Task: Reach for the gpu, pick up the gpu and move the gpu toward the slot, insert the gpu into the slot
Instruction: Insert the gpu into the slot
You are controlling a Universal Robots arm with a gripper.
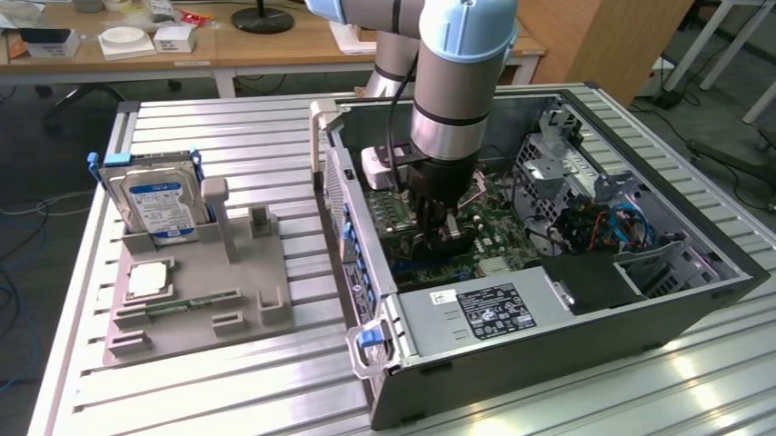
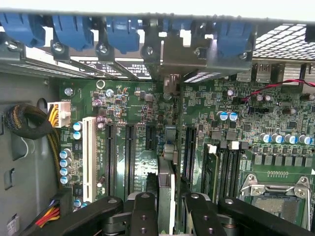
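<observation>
gripper [image 1: 446, 238] is down inside the open computer case [image 1: 679, 300], over the green motherboard [image 2: 246, 123], roughly mid-board. in the wrist view the two black fingers [image 2: 142, 216] are clamped on the gpu [image 2: 166, 189], which is seen edge-on: a thin upright card running away from the camera, its silver end bracket [image 2: 183, 59] up against the rear wall of the case among the blue slot clips [image 2: 120, 32].

step in hand: insertion. pick and carry look done, since the card is already in the case and standing upright over the row of black expansion slots [image 2: 129, 157]. its lower edge sits in line with one slot between the neighbours on either side. can't tell from these views whether the edge is already in the slot or just above it; the contact line is hidden behind the card and fingers.

next move, my read: straight push down along the slot, card kept upright, bracket kept flush with the rear wall opening. any tilt or sideways offset would likely jam the edge on the slot lip.

on the grey fixture tray [image 1: 200, 291] beside the case, the hard drive [image 1: 155, 204] stands at its far corner and a small square chip [image 1: 148, 279] lies near its outer edge, both untouched.
</observation>
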